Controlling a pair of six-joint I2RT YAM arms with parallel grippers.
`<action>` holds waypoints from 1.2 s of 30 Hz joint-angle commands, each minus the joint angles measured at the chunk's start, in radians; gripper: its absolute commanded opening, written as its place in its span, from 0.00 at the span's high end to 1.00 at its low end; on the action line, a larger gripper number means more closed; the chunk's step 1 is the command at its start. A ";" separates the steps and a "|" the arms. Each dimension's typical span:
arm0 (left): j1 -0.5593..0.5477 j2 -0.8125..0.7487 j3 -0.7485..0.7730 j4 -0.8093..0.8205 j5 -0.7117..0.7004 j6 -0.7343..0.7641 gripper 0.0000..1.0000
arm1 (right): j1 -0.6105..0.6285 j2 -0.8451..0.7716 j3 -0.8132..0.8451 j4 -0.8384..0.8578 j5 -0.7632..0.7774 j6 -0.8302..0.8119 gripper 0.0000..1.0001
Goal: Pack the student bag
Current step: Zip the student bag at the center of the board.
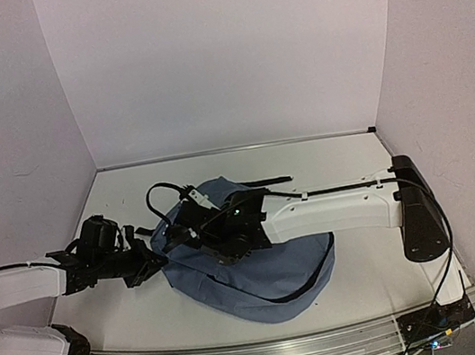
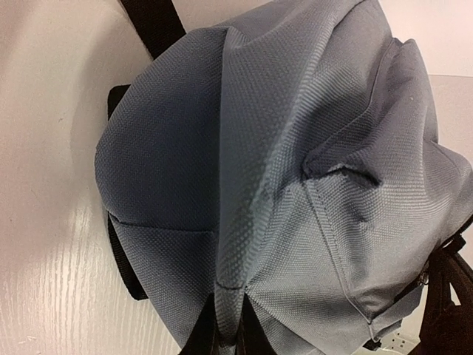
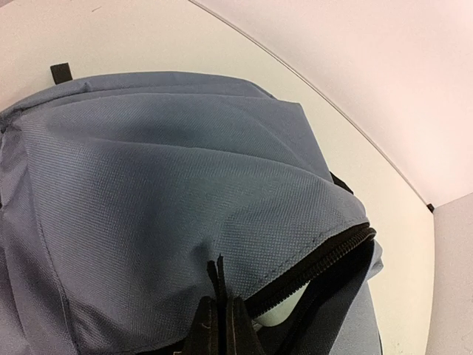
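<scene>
The slate-blue student bag (image 1: 272,272) lies in the middle of the white table, and it fills the left wrist view (image 2: 295,148) and the right wrist view (image 3: 162,185). My left gripper (image 1: 154,262) is at the bag's left edge, shut on a raised fold of its fabric (image 2: 230,244). My right gripper (image 1: 207,230) is over the bag's upper left part, shut on a black zipper pull tab (image 3: 219,277). The black zipper (image 3: 325,259) gapes a little beside the tab. Something pale (image 3: 279,314) shows inside the gap.
Black straps loop off the bag's far side (image 1: 161,198) and stretch right (image 1: 266,182). The white right arm (image 1: 334,210) lies across the bag. White walls close the table (image 1: 352,154) on three sides. A metal rail (image 1: 276,353) runs along the near edge.
</scene>
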 commanded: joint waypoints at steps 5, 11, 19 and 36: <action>0.049 0.000 -0.039 -0.084 -0.094 0.019 1.00 | -0.166 -0.180 -0.030 0.048 -0.060 -0.015 1.00; 0.023 -0.096 0.112 -0.134 -0.034 0.307 0.68 | -0.248 -0.284 -0.125 0.238 -0.640 -0.046 1.00; -0.007 -0.236 0.256 -0.125 0.065 0.555 0.42 | -0.265 -0.275 -0.169 0.295 -0.839 -0.011 1.00; -0.377 0.120 0.297 0.317 -0.169 0.703 0.39 | -0.301 -0.285 -0.231 0.367 -0.841 0.125 1.00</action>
